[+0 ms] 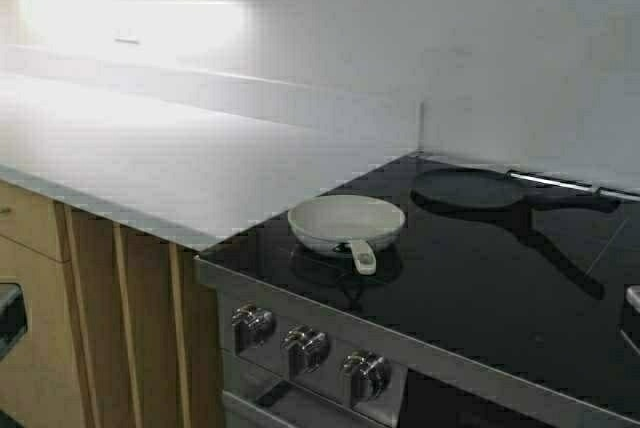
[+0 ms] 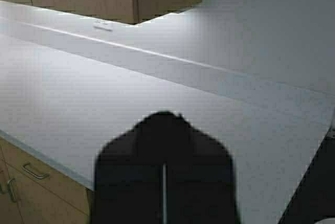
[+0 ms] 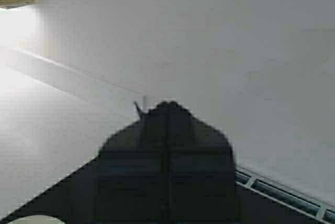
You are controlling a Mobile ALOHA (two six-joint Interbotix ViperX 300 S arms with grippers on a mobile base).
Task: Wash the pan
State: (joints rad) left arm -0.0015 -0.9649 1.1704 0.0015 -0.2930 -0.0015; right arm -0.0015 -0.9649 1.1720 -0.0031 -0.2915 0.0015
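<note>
The cream-white pan (image 1: 345,221) sits on the black stovetop (image 1: 460,288) near its front left corner, its short white handle (image 1: 361,254) pointing toward me. A sliver of its rim shows in the right wrist view (image 3: 34,219). Neither gripper shows in the high view. My left gripper (image 2: 165,116) is shut and empty, held above the white counter (image 2: 78,103). My right gripper (image 3: 168,104) is shut and empty, above the stovetop, facing the white wall.
A flat black pan (image 1: 470,189) with a long black handle lies at the back of the stovetop. Three knobs (image 1: 305,346) line the stove's front. A white counter (image 1: 140,158) stretches to the left, wooden cabinets (image 1: 60,288) below and above.
</note>
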